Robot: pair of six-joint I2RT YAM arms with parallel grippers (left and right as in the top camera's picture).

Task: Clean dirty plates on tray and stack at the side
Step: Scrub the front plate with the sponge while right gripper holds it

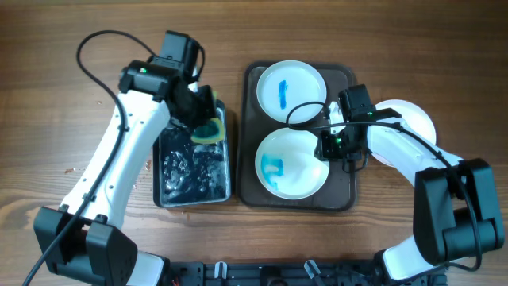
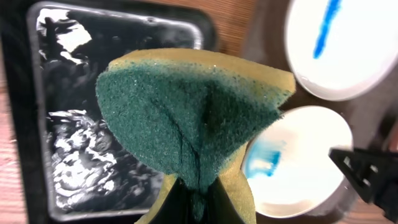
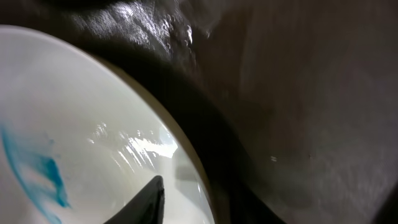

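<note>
Two white plates with blue smears lie on the brown tray [image 1: 343, 179]: a far plate [image 1: 291, 91] and a near plate [image 1: 290, 163]. My left gripper [image 1: 205, 119] is shut on a green and yellow sponge [image 1: 209, 129], held above the far right corner of the water tray [image 1: 168, 171]. In the left wrist view the sponge [image 2: 193, 118] is folded between the jaws [image 2: 199, 199]. My right gripper [image 1: 329, 144] is closing on the near plate's right rim. In the right wrist view one finger lies inside the plate [image 3: 81, 124] and the gripper [image 3: 199, 196] straddles the rim.
A clean white plate [image 1: 417, 117] lies on the wooden table to the right of the tray, partly under my right arm. The water tray holds soapy water [image 2: 81, 143]. Cables loop over the far plate and over the table at the far left.
</note>
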